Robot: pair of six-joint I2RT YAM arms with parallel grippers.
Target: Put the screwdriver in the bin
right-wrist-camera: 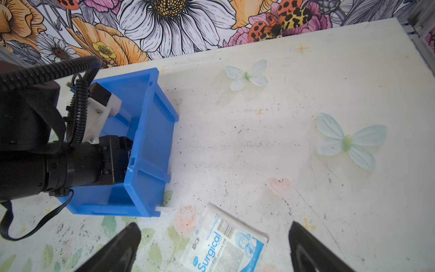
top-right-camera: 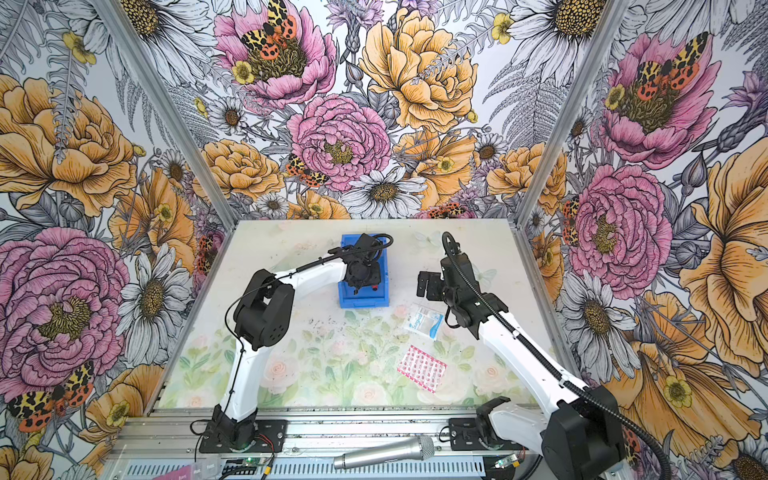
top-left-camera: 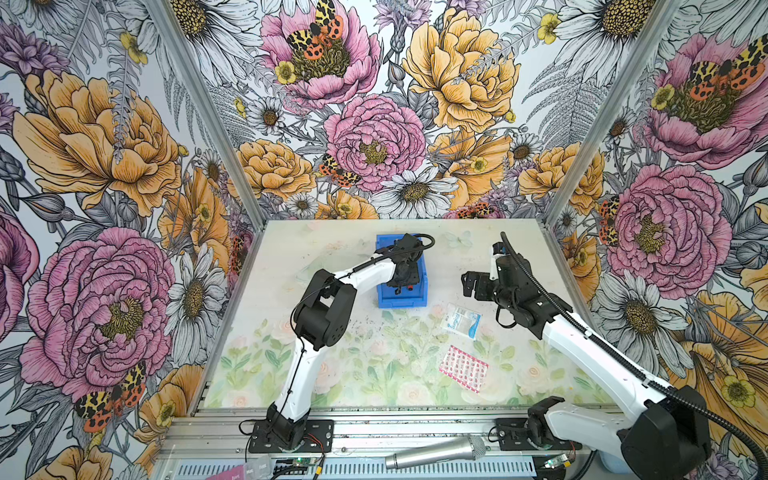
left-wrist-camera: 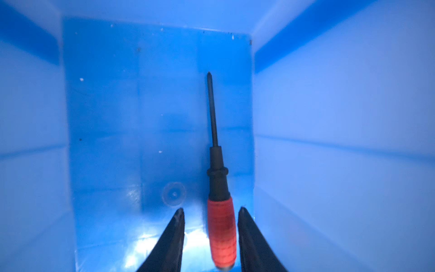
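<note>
Left end effector (left-wrist-camera: pixel 211 209) down inside bin (left-wrist-camera: pixel 329 117), jaws parted; screwdriver (left-wrist-camera: pixel 221 226) between them, ungripped; right end effector (right-wrist-camera: pixel 214 223) spread wide above counter (right-wrist-camera: pixel 259 141).

Glossy, smooth plastic bin (left-wrist-camera: pixel 106 117); screwdriver (left-wrist-camera: pixel 217 179) with a matt black shaft

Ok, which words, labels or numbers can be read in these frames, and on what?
"Surgical": blue letters on the white-and-blue packet.
The packet's barcode and small print: too small to read.
Small tabs at the near edge in a top view: blurred, unreadable.
</note>
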